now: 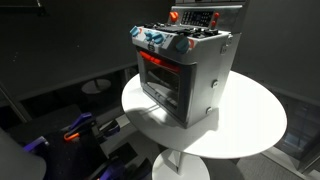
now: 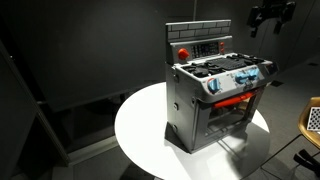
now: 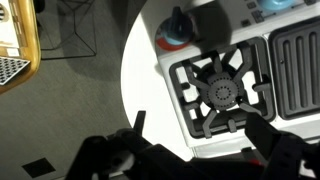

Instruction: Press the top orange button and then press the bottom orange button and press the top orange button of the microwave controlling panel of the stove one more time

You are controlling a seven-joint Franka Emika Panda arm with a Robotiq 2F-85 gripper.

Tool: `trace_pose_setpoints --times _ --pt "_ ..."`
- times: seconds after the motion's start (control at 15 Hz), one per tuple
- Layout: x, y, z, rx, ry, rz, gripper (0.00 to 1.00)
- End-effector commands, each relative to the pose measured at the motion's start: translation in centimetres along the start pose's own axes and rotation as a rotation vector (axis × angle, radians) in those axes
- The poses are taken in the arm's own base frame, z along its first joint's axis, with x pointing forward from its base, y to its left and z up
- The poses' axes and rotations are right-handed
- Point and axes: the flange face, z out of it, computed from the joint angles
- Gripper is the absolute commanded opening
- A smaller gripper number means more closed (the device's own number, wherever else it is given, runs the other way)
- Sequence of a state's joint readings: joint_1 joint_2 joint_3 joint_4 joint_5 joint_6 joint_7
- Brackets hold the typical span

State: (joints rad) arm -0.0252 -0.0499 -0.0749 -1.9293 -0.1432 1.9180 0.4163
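The silver toy stove point(image 1: 190, 80) point(image 2: 215, 100) stands on a round white table in both exterior views. Its oven door has a red handle under a row of blue-and-red knobs point(image 2: 240, 80). The dark microwave controlling panel with red-orange marks point(image 2: 208, 47) point(image 1: 196, 17) stands upright at the back of the stove top. My gripper point(image 2: 270, 15) hangs in the air above and beside the stove, apart from the panel. In the wrist view my gripper point(image 3: 200, 130) is open and empty over a black burner grate point(image 3: 220, 92). The panel is out of the wrist view.
The white table point(image 1: 250, 125) point(image 2: 140, 130) has bare rim all round the stove. Blue and orange items point(image 1: 80, 130) are fixed to my dark stand. A yellow-framed object point(image 2: 312, 118) point(image 3: 15, 50) stands off the table's side. Dark curtains surround the scene.
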Motion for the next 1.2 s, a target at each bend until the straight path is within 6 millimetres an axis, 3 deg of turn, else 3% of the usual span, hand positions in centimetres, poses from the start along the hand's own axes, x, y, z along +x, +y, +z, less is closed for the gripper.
trace_pose_setpoints --times 0.0,0.73,0.93,1.13 --pt "-3.3 2.6 -1.7 0.019 -0.058 -0.062 1.0" --pt "-11.1 8.4 -6.6 0.055 -0.093 -0.279 1.0" --pt "-12.2 8.9 -7.4 0.054 -0.091 -0.275 1.0" --pt "-11.8 8.4 -7.3 0.045 -0.085 -0.262 1.0"
